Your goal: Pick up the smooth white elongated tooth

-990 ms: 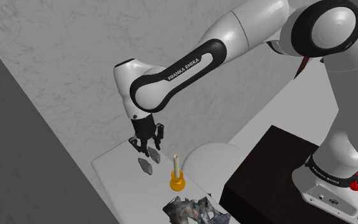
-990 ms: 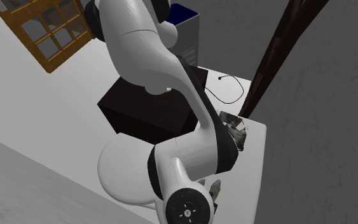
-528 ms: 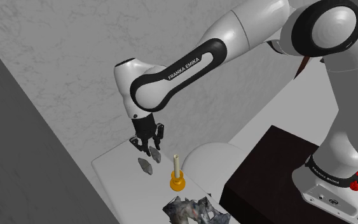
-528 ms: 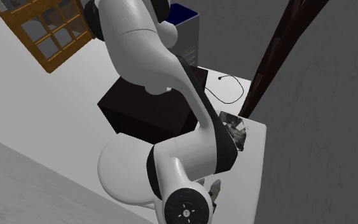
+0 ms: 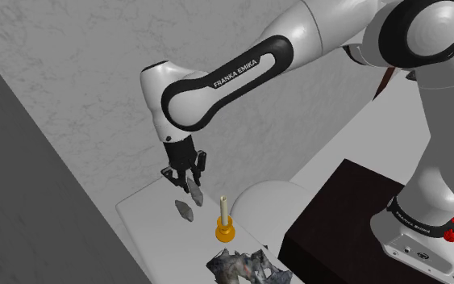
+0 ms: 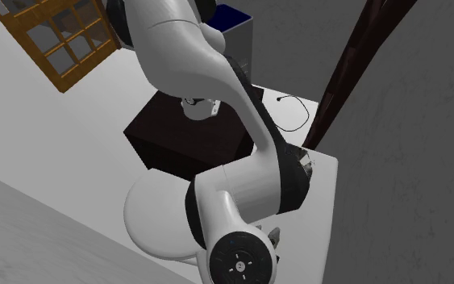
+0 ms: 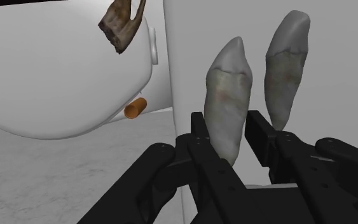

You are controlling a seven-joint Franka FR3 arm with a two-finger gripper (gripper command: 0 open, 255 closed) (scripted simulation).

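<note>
My black gripper (image 5: 186, 182) is shut on a pale grey, elongated tooth (image 5: 194, 193), which hangs from the fingertips just above the white table (image 5: 148, 211). In the wrist view the tooth (image 7: 228, 105) stands clasped between the two fingers (image 7: 200, 137) of the gripper (image 7: 229, 139), its pointed end away from the hand. A second, similar tooth (image 7: 287, 67) lies on the table just beyond it, and it appears in the shoulder view as a grey tooth (image 5: 185, 210) below the gripper. In the second exterior view the arm's wrist joint covers the hand.
A cream candle in an orange holder (image 5: 224, 223) stands close to the teeth. A crumpled grey object (image 5: 245, 266) lies at the table's near end. A white rounded body (image 5: 275, 196) sits beside the table, next to the dark stand (image 5: 342, 218). A grey wall runs behind.
The gripper has risen slightly and shifted toward the shoulder view's left, taking the clasped tooth up with it. The second tooth has stayed on the table.
</note>
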